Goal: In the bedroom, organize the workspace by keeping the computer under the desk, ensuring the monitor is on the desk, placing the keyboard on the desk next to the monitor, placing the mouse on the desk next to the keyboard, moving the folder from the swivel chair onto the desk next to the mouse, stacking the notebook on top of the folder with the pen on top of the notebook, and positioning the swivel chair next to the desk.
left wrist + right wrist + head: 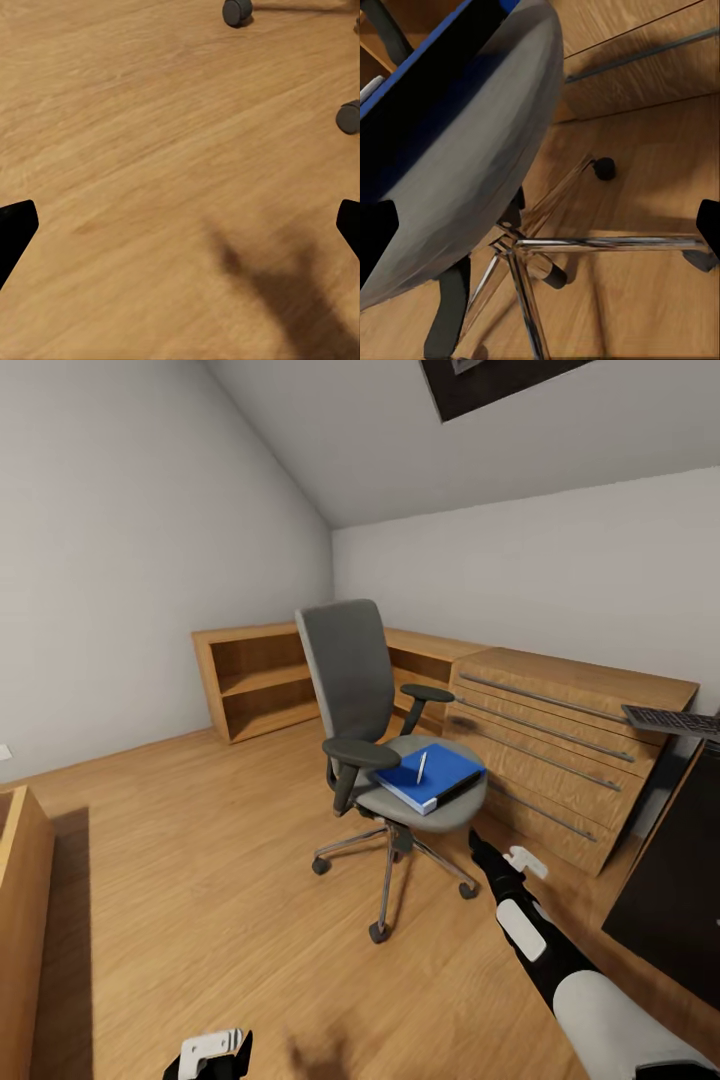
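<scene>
The grey swivel chair (352, 670) stands mid-room on the wood floor. On its seat (455, 806) lies a blue notebook (436, 774) over a thin dark layer, perhaps the folder, with a pen (422, 766) on top. My right gripper (480, 846) reaches low beside the seat's front edge. In the right wrist view it (540, 232) is open beside the seat's edge, by the chrome base (532, 251). My left gripper (210, 1053) hangs open over bare floor (180, 225). A dark keyboard (672, 721) shows at the far right.
A drawer unit (560, 745) stands just behind the chair, and an open shelf (258, 680) sits against the far wall. A black flat panel (672, 880) is at the right edge. A wooden cabinet edge (22, 920) is at the left. Chair casters (238, 10) are near the left gripper.
</scene>
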Available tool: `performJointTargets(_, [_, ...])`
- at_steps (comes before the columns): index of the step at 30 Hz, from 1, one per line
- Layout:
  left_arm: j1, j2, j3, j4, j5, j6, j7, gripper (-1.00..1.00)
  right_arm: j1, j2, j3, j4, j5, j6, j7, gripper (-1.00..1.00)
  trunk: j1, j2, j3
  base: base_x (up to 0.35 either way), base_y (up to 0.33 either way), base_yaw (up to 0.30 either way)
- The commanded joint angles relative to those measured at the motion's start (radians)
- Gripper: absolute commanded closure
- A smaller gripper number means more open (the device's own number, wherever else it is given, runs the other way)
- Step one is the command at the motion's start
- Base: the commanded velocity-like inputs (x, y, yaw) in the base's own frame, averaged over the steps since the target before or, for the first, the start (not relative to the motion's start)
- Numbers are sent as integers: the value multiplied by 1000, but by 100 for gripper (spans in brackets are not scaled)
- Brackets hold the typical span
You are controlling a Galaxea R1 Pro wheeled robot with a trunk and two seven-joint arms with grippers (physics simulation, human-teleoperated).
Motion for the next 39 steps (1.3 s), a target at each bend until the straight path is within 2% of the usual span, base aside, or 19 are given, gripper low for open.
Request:
performJointTargets(1, [0, -1, -1, 1, 7, -1, -1, -100, -1, -1, 7, 7, -11, -7, 3, -100, 0, 0, -1, 0, 0, 0])
performJointTargets(3, [0, 0, -10, 7, 7, -1, -1, -100, -1, -2, 6, 27, -11, -9, 2, -100, -1, 0, 7, 0, 0, 0])
performJointTargets(10, [0, 0, -28, 30, 7, -2, -2, -100, -1, -2, 6, 98, -12, -43, 2, -100, -28, 49, 29, 0, 0, 0])
performJointTargets(15, [0, 1, -34, 51, 7, 0, -2, -100, -1, -2, 3, 241, -16, -105, 1, -100, -47, 84, 45, 0, 0, 0])
performJointTargets(19, [0, 2, -35, 60, 7, 0, -2, -100, -1, -2, 3, 299, -16, -139, 1, -100, -62, 112, 57, 0, 0, 0])
performJointTargets(31, [0, 2, -35, 67, 9, 1, -2, -100, -1, 0, 4, 478, -15, -157, 4, -100, -108, 196, 95, 0, 0, 0])
performJointTargets(39, [0, -2, -35, 79, 9, 2, -2, -100, 21, 4, 7, 522, -12, -159, 2, -100, -139, 252, 120, 0, 0, -64])
